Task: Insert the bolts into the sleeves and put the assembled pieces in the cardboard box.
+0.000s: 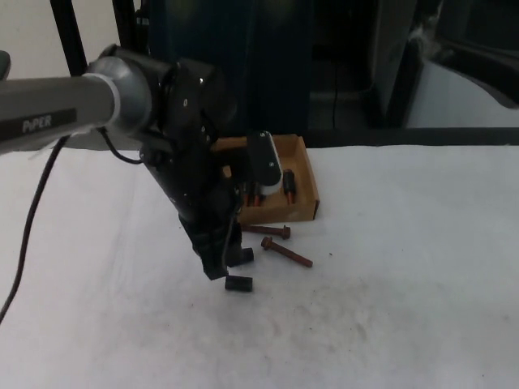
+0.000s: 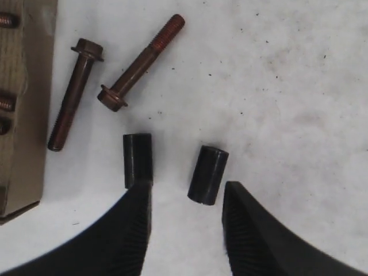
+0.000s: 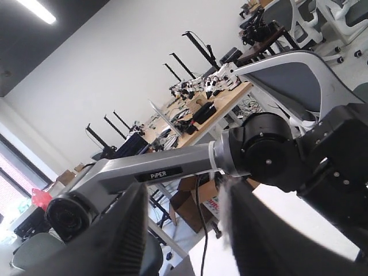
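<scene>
Two rusty brown bolts (image 2: 72, 95) (image 2: 141, 63) lie side by side on the white bench next to the cardboard box (image 2: 26, 132). Close by lie two short black sleeves (image 2: 138, 160) (image 2: 208, 174). My left gripper (image 2: 185, 198) hangs open just above them, one sleeve between its fingertips and the other at the edge of one finger (image 2: 135, 224). From above, that gripper (image 1: 229, 263) points down at the sleeves (image 1: 239, 284), with the bolts (image 1: 285, 253) and the box (image 1: 306, 174) just beyond. My right gripper (image 3: 184, 236) is open, holds nothing and faces up into the room.
Inside the cardboard box lie a few dark pieces (image 1: 288, 182) with bolt ends (image 2: 7, 103) showing. The left arm's grey link (image 1: 57, 101) comes in from the left, a cable (image 1: 28, 235) hanging under it. White bench spreads to the right and front.
</scene>
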Controlling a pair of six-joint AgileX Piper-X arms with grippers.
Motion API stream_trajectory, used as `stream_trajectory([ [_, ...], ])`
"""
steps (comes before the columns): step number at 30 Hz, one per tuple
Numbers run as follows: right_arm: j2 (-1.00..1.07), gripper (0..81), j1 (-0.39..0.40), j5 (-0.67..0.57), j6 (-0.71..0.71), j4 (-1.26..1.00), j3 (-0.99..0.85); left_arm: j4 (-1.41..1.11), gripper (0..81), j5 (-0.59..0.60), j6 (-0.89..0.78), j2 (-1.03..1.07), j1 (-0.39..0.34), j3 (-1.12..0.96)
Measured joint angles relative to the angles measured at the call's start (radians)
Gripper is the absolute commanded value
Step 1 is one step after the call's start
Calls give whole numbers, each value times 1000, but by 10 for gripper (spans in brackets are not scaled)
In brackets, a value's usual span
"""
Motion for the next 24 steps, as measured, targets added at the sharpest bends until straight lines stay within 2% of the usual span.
stream_trajectory([
  [8, 0, 416, 0, 0, -13, 0, 0, -21, 384, -30, 60, 24, 0, 53],
  [24, 0, 416, 0, 0, -51, -1, 0, -120, 384, -18, 90, 42, 0, 71],
])
